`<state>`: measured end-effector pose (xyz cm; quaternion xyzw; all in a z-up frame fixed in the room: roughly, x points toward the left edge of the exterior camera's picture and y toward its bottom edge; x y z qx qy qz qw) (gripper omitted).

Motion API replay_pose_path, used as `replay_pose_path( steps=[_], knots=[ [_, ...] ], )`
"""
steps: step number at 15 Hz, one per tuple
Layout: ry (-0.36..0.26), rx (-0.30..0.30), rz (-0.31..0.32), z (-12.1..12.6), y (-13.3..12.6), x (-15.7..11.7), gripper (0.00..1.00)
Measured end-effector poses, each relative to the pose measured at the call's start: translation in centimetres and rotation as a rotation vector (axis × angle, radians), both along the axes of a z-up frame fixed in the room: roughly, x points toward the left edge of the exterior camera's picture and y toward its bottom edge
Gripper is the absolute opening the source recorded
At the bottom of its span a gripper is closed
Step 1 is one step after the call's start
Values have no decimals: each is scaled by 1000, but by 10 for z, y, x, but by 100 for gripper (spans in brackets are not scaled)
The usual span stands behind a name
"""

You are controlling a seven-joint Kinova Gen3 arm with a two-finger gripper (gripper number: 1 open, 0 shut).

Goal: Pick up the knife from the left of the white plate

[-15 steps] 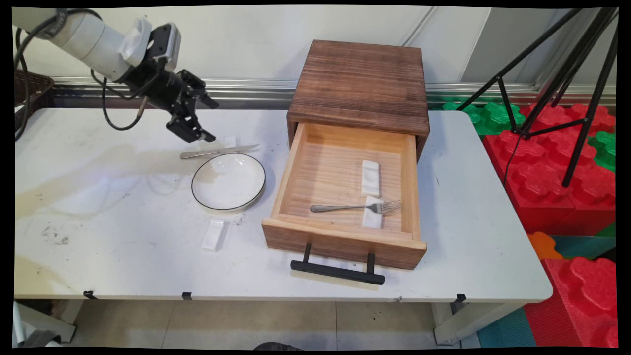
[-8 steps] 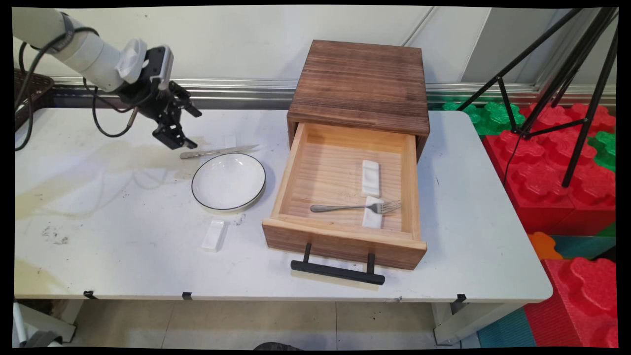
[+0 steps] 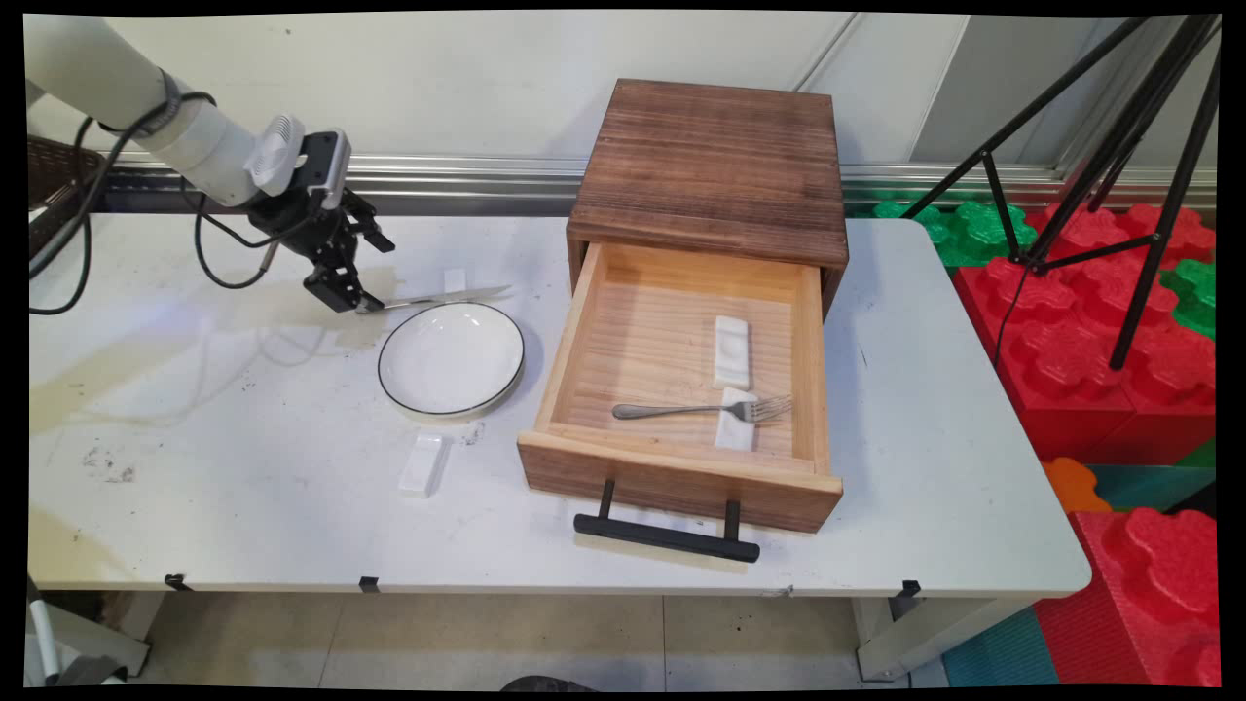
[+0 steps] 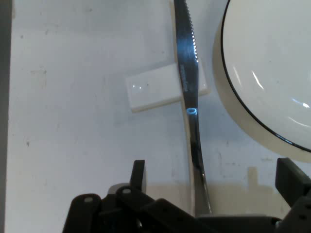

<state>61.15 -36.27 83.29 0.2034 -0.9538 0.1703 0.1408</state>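
So here's how it looks from where I'm standing. The gripper (image 3: 352, 295) is down at the table (image 3: 243, 467), right at the handle end of the knife (image 3: 438, 298). In the hand view the gripper (image 4: 214, 194) is spread wide, and the knife (image 4: 192, 97) handle runs up between the two fingers with a gap on either side. So nothing is pinched. I can't tell whether the tips touch the tabletop.

The knife lies flat behind the plate (image 3: 382, 365), its blade propped across a small white rest (image 3: 454, 280). In the hand view that rest (image 4: 153, 90) pokes out from under the blade, and the plate (image 4: 272, 58) sits just beside it, empty.

Over in the open drawer (image 3: 681, 477) of the wooden cabinet (image 3: 711, 166) a fork (image 3: 681, 410) is lying with its tines on a second white rest (image 3: 737, 428). A third rest (image 3: 732, 350) just behind it has nothing on it. One more white rest (image 3: 424, 463) sits on the table in front of the plate, also bare.

So the fork is in the drawer, and the knife is out on the table with open fingers around its handle.
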Motion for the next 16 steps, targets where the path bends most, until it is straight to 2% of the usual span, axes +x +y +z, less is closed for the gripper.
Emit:
replay_pose_path(
  steps=[8, 16],
  knots=[
    [42, 23, 50, -30, -24, 2, 100],
    [61, 61, 84, -47, -30, 6, 100]
  ],
)
